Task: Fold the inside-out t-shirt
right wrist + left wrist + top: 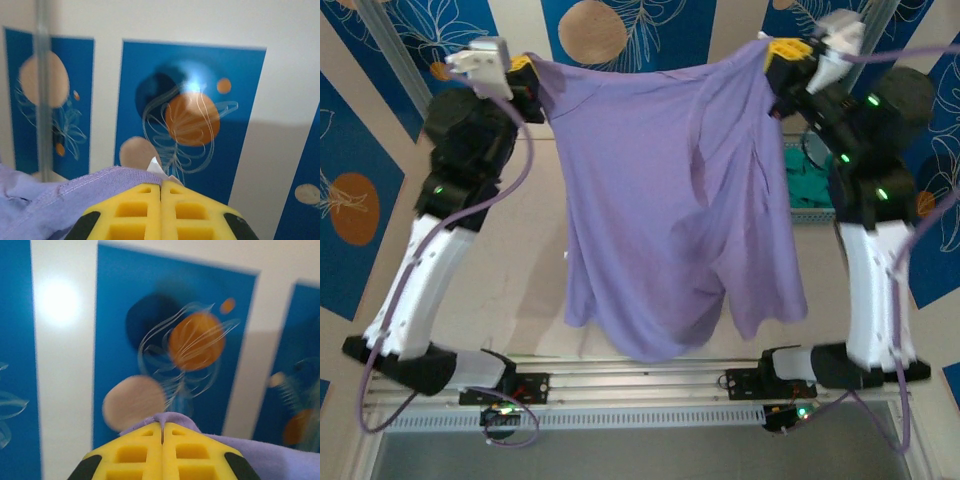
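Observation:
The lavender t-shirt (660,200) hangs in the air between both raised arms, stretched along its top edge and drooping down to the table's near edge. My left gripper (528,72) is shut on its upper left corner; in the left wrist view purple cloth (280,455) bulges past the closed yellow fingers (135,455). My right gripper (782,52) is shut on the upper right corner. Over there a stitched hem (60,195) and a small white tag (156,165) stick out beyond the closed yellow fingers (185,212).
A teal-green garment (808,180) lies in a basket at the right, beside the right arm. The pale tabletop (530,260) shows to the left of the hanging shirt. A blue-and-white patterned wall (125,315) stands behind.

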Controlling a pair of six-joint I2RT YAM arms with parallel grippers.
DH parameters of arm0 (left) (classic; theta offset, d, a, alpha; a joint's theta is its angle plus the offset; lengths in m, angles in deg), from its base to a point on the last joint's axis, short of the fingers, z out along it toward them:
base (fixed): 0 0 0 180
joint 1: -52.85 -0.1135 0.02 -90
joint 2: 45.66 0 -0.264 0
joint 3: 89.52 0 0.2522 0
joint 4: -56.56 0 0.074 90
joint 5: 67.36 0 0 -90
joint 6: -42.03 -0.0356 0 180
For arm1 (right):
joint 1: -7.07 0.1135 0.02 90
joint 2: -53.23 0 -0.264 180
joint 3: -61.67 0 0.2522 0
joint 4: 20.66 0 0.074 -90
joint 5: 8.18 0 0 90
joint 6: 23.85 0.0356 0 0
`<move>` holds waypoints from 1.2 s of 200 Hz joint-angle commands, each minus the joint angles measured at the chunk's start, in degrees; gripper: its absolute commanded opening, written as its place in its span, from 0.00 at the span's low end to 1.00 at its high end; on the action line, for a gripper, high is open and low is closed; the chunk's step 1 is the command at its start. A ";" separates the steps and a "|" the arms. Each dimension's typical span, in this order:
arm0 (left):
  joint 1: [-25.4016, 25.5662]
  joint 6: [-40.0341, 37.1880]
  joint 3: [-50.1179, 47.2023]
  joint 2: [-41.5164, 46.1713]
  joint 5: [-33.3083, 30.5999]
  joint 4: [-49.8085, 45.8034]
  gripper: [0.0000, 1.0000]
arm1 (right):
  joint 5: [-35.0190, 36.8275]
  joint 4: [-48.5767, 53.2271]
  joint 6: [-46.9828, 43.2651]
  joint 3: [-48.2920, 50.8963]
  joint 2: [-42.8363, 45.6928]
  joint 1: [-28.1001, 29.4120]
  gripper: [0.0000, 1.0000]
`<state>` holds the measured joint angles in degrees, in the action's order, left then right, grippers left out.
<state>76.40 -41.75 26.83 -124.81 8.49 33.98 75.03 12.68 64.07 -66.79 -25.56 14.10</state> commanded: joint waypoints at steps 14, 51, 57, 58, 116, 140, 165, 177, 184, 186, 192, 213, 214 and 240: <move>-5.78 -1.30 -1.99 -13.15 -7.16 4.60 0.00 | 5.72 -5.98 -5.40 -6.34 -23.17 0.15 0.00; -7.12 -1.47 4.19 -32.81 -6.32 4.52 0.10 | 16.35 12.28 -4.59 -47.43 -60.32 0.35 0.32; -7.12 -1.47 6.37 -35.58 -6.18 2.85 0.24 | 17.64 16.07 -4.61 -55.28 -65.58 0.44 0.40; -7.12 -1.43 6.82 -35.96 -6.16 2.49 0.27 | 17.84 16.53 -4.60 -56.34 -66.39 0.44 0.42; -7.69 4.10 -4.24 -29.04 -0.37 -5.51 0.76 | 16.18 18.57 -2.20 -24.57 -51.43 0.86 0.61; -6.88 10.12 -22.28 -17.86 9.20 -0.87 0.77 | 9.34 12.30 3.90 2.02 -36.41 1.67 0.62; -3.95 14.93 -38.48 -7.88 15.22 5.19 0.78 | 6.66 11.24 7.70 21.45 -26.01 6.80 0.63; -3.46 18.90 -44.09 -3.96 17.84 6.59 0.78 | 8.31 11.21 8.28 29.18 -22.37 11.01 0.63; -3.42 20.91 -47.61 -1.55 19.51 8.02 0.78 | 8.93 11.13 8.52 33.42 -20.45 13.90 0.63; -3.38 21.41 -48.57 -0.85 19.86 8.42 0.78 | 9.01 11.06 8.62 34.50 -19.85 14.73 0.63; -3.42 22.58 -51.23 1.12 20.57 9.11 0.78 | 9.45 10.94 8.95 37.83 -18.34 17.20 0.63; -3.36 23.80 -57.62 7.54 18.57 6.45 0.79 | 10.39 9.65 10.63 47.91 -13.16 25.61 0.65; -3.35 23.73 -57.86 7.84 18.47 6.23 0.79 | 10.30 9.54 10.66 48.25 -12.93 26.08 0.65; -3.29 22.37 -61.42 13.58 15.81 -0.04 0.80 | 10.80 8.98 13.42 54.99 -10.69 34.34 0.67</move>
<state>73.23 -20.83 -32.58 -116.66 24.99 37.00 85.72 22.56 73.58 -15.62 -40.38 44.28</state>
